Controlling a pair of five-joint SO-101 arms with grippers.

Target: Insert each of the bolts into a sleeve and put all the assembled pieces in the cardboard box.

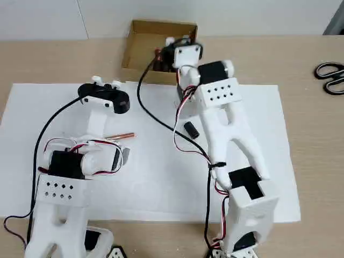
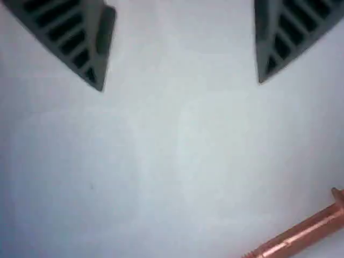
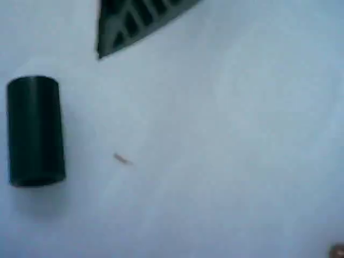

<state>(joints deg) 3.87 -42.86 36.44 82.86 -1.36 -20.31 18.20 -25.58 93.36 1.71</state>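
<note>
Well, my left gripper [image 2: 180, 83] hung over the sheet [image 1: 161, 180], fingers [image 2: 70, 37] wide apart. The bolt [image 1: 120, 136] lay flat beside it, long axis side to side; the sleeve [image 1: 191, 129] lay apart. An arm [image 1: 215, 94] hid what the box [image 1: 141, 51] held.

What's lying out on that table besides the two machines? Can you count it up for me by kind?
Copper bolt: 1
Black sleeve: 1
Cardboard box: 1
Scissors: 1
White sheet: 1
Total: 5. An arm hides part of the Cardboard box's inside, so anything in there is uncounted.
</note>
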